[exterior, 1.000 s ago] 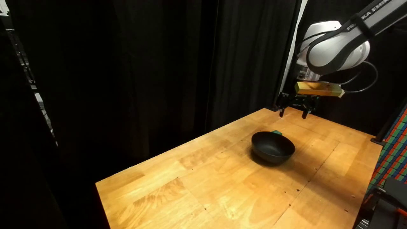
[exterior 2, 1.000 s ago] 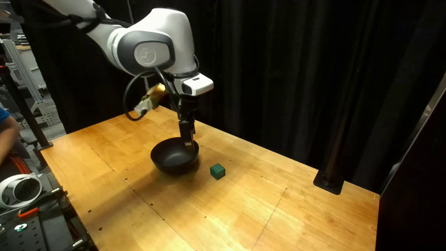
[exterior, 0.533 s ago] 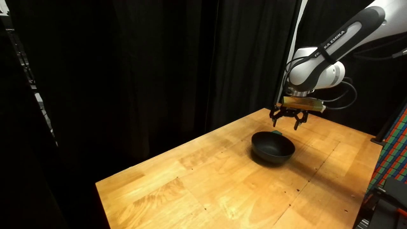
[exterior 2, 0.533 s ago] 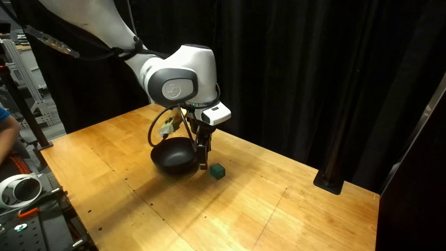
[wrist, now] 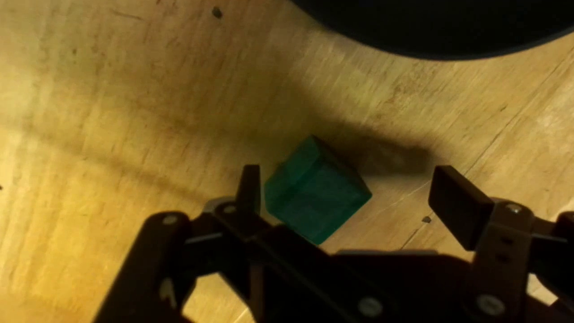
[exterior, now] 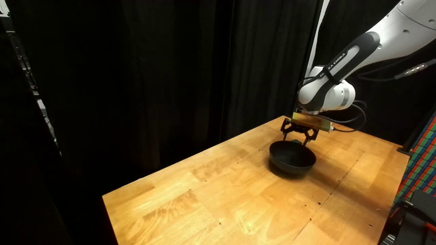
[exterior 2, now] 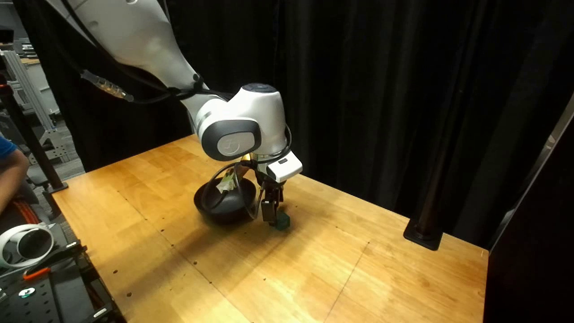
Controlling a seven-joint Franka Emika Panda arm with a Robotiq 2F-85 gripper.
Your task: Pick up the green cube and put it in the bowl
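Observation:
The green cube [wrist: 318, 197] sits on the wooden table, turned at an angle, in the wrist view. It is closer to the left finger [wrist: 250, 186] than to the right finger [wrist: 457, 206]. My gripper [wrist: 347, 193] is open, its fingers straddling the cube from above. In an exterior view the gripper [exterior 2: 276, 211] is low over the cube [exterior 2: 283, 221], which is partly hidden by a finger. The black bowl [exterior: 293, 168] stands close beside the cube and hides most of it in an exterior view. The bowl also shows at the top of the wrist view [wrist: 430, 40].
The wooden table [exterior: 221, 190] has black curtains behind it. A black post base [exterior 2: 423, 234] stands at the table edge. A cable [exterior 2: 210, 184] from the wrist hangs over the bowl. A person's arm [exterior 2: 11, 172] and a dark cart [exterior 2: 45, 287] are beside the table.
The arm has come down and toward the cube, from above and behind the bowl to low over the cube. The gripper stays open. The cube and bowl have not moved.

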